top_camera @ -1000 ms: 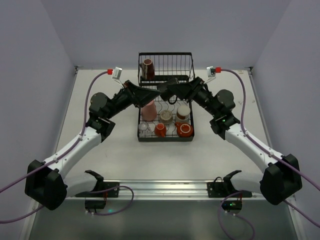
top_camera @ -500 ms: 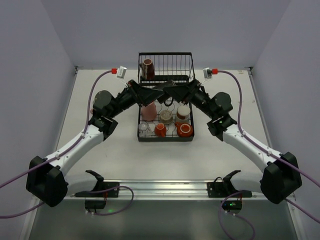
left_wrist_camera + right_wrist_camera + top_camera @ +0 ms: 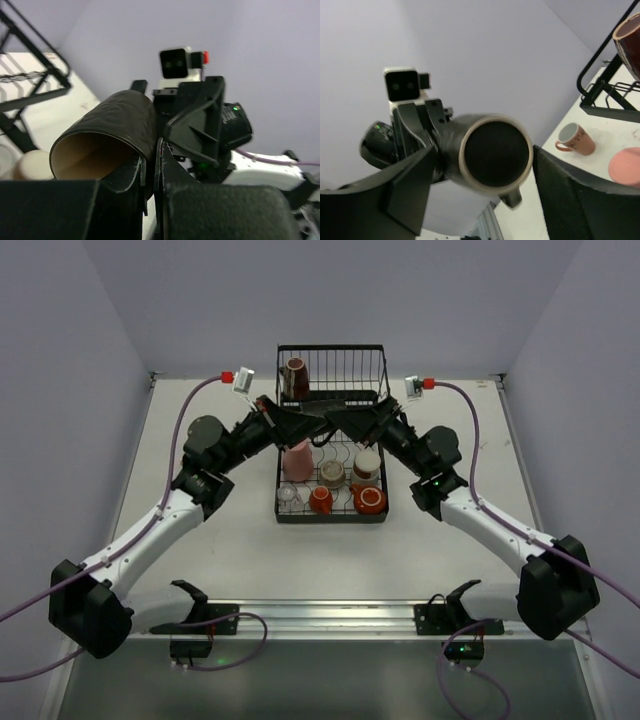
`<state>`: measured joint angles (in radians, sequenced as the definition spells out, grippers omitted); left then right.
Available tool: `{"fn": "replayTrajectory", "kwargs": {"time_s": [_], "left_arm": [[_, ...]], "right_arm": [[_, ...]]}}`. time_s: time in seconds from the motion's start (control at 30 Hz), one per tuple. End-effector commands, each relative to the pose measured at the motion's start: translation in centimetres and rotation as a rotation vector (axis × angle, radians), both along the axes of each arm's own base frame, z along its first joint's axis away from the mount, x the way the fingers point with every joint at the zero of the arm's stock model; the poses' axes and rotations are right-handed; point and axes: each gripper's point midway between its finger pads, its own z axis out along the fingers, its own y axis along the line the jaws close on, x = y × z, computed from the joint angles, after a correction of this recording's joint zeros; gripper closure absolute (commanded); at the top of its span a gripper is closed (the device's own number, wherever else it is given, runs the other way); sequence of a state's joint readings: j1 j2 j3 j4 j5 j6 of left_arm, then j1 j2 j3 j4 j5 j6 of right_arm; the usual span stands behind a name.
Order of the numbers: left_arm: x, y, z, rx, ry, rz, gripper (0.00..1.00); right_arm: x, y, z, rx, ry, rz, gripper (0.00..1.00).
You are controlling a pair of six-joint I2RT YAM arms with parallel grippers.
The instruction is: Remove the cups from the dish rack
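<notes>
Black cup (image 3: 114,122) lay level, mouth toward left hand (image 3: 149,159) clenched on its rim; right hand (image 3: 484,150) released, flanking its other end.

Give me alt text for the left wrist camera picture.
A dark brown cup is held sideways, mouth toward the camera, its rim pinched by the left end effector. Behind it sits the right arm's wrist camera; wires of the black dish rack show at left.
</notes>
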<state>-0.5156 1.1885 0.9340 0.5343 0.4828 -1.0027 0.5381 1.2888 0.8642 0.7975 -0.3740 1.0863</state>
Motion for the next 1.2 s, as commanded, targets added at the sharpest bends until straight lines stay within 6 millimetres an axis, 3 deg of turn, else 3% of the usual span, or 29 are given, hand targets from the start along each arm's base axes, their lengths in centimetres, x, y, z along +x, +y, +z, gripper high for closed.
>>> {"fn": "replayTrajectory", "kwargs": {"time_s": [0.0, 0.03, 0.07, 0.1, 0.13, 0.17, 0.2, 0.23, 0.27, 0.3, 0.33, 0.4, 0.6, 0.7, 0.83, 1.03, 1.17], "left_arm": [[2.8, 3.1, 2.8, 0.13, -0.104, 0.276, 1.0], [3.5, 4.0, 0.5, 0.274, -0.074, 0.325, 1.0], [4.5, 5.8, 2.7, 0.309, -0.094, 0.443, 1.0], [4.9, 7.0, 1.9, 0.386, -0.062, 0.5, 1.0], [5.1, 8.4, -0.3, 0.523, -0.02, 0.53, 1.0], [5.6, 10.6, 1.8, 0.549, -0.024, 0.637, 1.0], [5.7, 11.7, 1.7, 0.602, -0.006, 0.672, 1.0], [5.8, 13.2, -0.4, 0.729, 0.054, 0.689, 1.0], [6.0, 15.0, 1.7, 0.748, 0.048, 0.781, 1.0], [6.2, 16.4, 1.5, 0.813, 0.066, 0.822, 1.0], [6.7, 17.9, -0.7, 0.923, 0.146, 0.849, 1.0], [7.1, 20.0, -1.2, 0.992, 0.208, 0.875, 1.0], [10.5, 21.9, -8.6, 1.131, 0.379, 0.799, 1.0], [12.5, 21.6, -13.0, 1.186, 0.451, 0.742, 1.0], [14.1, 20.3, -16.6, 1.192, 0.487, 0.668, 1.0], [15.2, 19.6, -22.0, 1.242, 0.573, 0.6, 1.0], [14.9, 19.8, -25.7, 1.284, 0.622, 0.571, 1.0]], "right_arm": [[-0.8, -0.4, 0.8, 0.001, -0.061, -0.017, 0.18], [-1.4, -0.7, 1.5, -0.006, -0.087, -0.023, 0.15], [-1.3, -0.8, 1.0, -0.039, -0.065, -0.03, 0.12], [-1.5, -0.9, 1.0, -0.06, -0.065, -0.034, 0.1], [-1.4, -1.2, 0.9, -0.096, -0.083, -0.058, 0.06], [-1.7, -1.6, 0.8, -0.128, -0.076, -0.072, 0.05], [-1.9, -1.9, 1.1, -0.141, -0.09, -0.084, 0.04], [-2.1, -2.2, 1.1, -0.167, -0.109, -0.1, 0.04], [-2.5, -2.6, 1.4, -0.187, -0.111, -0.106, 0.04], [-2.7, -2.8, 1.5, -0.215, -0.137, -0.115, 0.04], [-2.8, -2.9, 1.5, -0.233, -0.138, -0.119, 0.04], [-3.2, -3.5, 1.4, -0.278, -0.15, -0.135, 0.04], [-3.8, -5.1, 0.7, -0.36, -0.167, -0.2, 0.04], [-3.8, -5.8, -0.2, -0.407, -0.162, -0.224, 0.04], [-3.8, -5.9, -1.1, -0.432, -0.155, -0.223, 0.04], [-3.6, -5.2, -1.6, -0.449, -0.145, -0.194, 0.04], [-3.3, -5.2, -1.8, -0.452, -0.141, -0.2, 0.04]]}}
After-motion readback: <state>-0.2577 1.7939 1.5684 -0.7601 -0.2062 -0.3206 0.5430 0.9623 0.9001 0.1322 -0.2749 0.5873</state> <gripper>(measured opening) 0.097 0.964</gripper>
